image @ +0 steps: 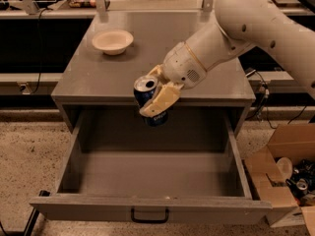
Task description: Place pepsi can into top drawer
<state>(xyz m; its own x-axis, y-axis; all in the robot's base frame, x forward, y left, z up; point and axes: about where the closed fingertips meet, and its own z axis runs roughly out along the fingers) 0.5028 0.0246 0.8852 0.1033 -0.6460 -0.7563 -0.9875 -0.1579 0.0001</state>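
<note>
My gripper [155,95] is shut on the pepsi can [146,93], a dark blue can with a silver top. It holds the can tilted in the air, just past the cabinet's front edge and over the back of the open top drawer [152,173]. The drawer is pulled far out, its grey box is bare inside, and its front panel carries a small black handle [149,216]. The cream fingers [160,101] cover the can's right side.
A cream shallow bowl [112,41] sits on the grey cabinet top [147,53] at the back left. An open cardboard box [285,176] with clutter stands on the floor to the right. Shelving runs behind the cabinet.
</note>
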